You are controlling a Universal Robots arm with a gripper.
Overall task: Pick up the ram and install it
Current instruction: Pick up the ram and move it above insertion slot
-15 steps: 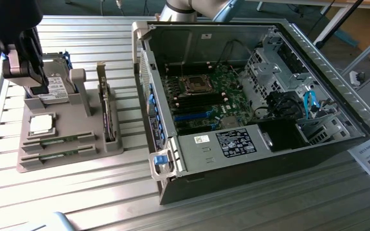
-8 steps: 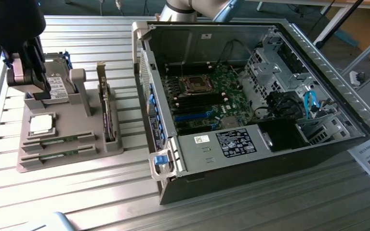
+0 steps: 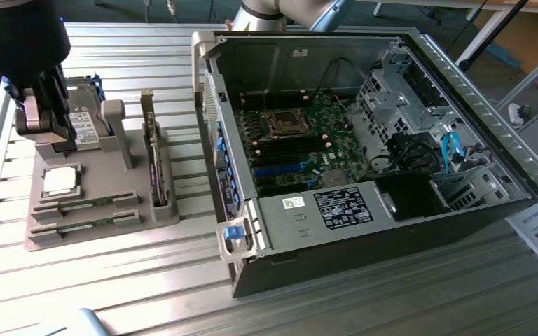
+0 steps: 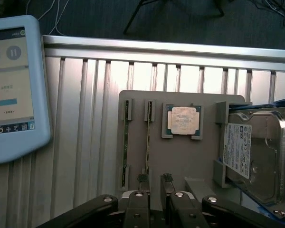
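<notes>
Jaws apart and empty, ram not yet picked up
The ram (image 4: 147, 142) sits in its slot on the gray holder (image 4: 180, 156), with a second stick (image 4: 127, 142) in the slot just beside it and a square silver chip (image 4: 183, 120) on its other side. My gripper (image 4: 155, 178) hangs over the holder with nothing between the fingers, and in the wrist view it shows by one end of the ram. A hard drive (image 4: 256, 152) stands at the holder's end, and the open computer case (image 3: 475, 77) is well apart on the slatted table (image 3: 110, 294)
</notes>
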